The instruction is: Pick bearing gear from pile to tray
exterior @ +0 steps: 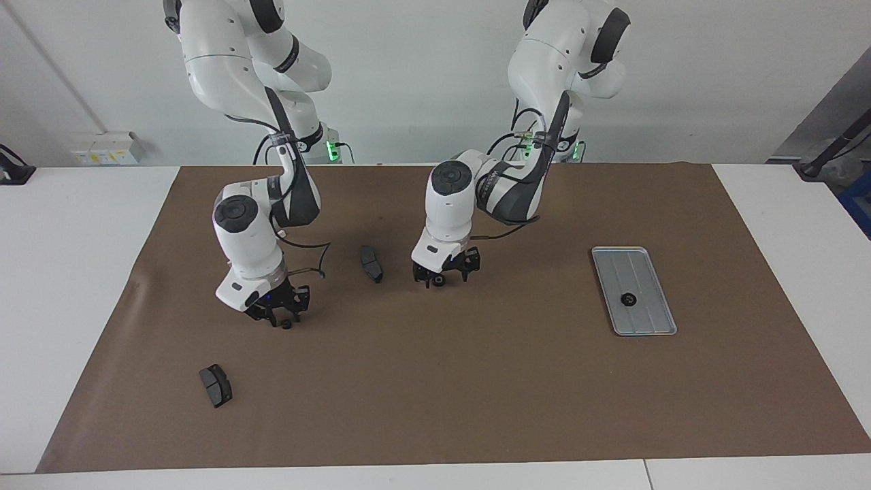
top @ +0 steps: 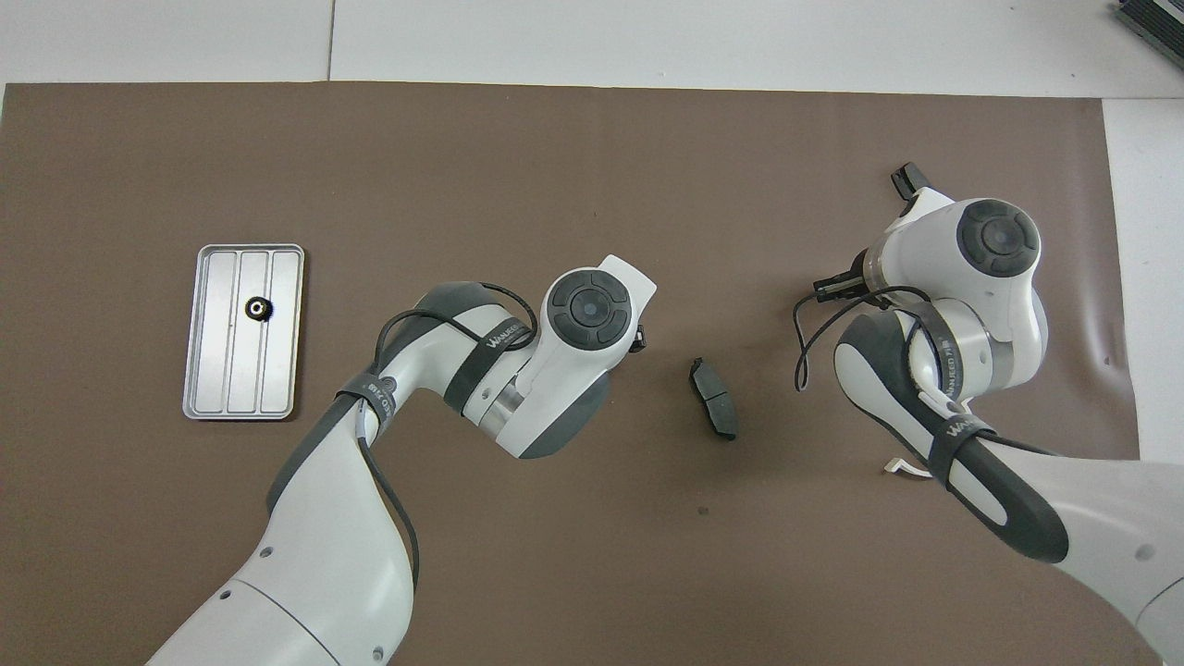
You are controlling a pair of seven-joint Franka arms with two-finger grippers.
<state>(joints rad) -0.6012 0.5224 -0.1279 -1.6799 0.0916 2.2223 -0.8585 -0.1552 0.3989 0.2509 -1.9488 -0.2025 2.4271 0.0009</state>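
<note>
1 black gear [exterior: 628, 299] lies in tray [exterior: 634, 291]. Left hand [exterior: 439, 280] is open over another; right hand [exterior: 282, 320], grip unreadable, over a third [exterior: 286, 325].

From overhead, the arms' own bodies are hiding both grippers from you. The right arm is covering most of a white bracket [top: 902, 469]. The black piece on the tray [top: 215, 393] is looking like a small gear.
</note>
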